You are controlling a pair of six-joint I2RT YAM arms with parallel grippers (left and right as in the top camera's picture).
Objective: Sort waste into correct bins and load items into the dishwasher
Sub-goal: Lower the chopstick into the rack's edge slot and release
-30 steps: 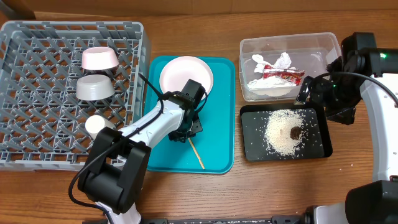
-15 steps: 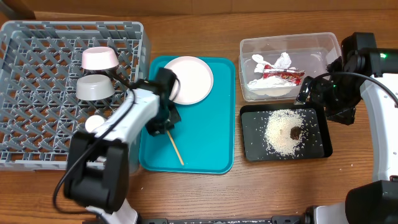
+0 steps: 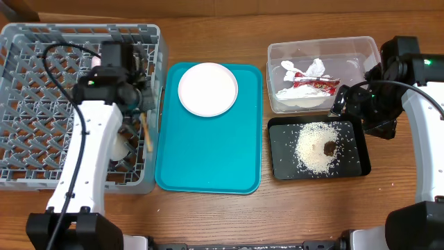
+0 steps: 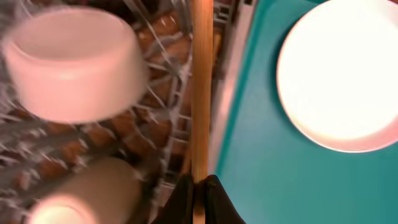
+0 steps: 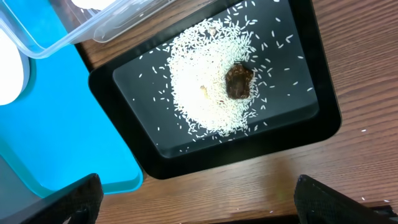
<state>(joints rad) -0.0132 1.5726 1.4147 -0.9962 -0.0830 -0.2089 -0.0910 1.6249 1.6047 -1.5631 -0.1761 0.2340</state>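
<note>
One chopstick (image 4: pixel 200 93) is pinched between the tips of the left gripper (image 4: pixel 199 186). The jaws are clenched on its near end, so the stick runs straight out along the fingers' line. Holding it by one end likely leaves the free length to be lowered into the dish rack (image 3: pixel 41 173) without the fingers fouling the lattice. Seen from overhead, it hangs at the rack's 3 o'clock side, just inside the wall, slanting toward 5 o'clock. The wrist picture is blurred, so I cannot tell whether its far tip touches the grid. The stick is pale wood, thin, straight and even in width.

An upturned pinkish dish (image 4: pixel 71 68) sits at 10 o'clock from the stick. The white plate (image 3: pixel 208 89) lies at the 12 o'clock end of the teal tray (image 3: pixel 208 167), not yet loaded.

The right gripper (image 5: pixel 205 208) is spread wide and empty, hovering at the 1 o'clock corner of the black tray (image 3: pixel 277 156). That tray holds rice (image 5: pixel 208 93) and a brown lump (image 5: pixel 239 81). It seems parked clear of the left arm's work.
</note>
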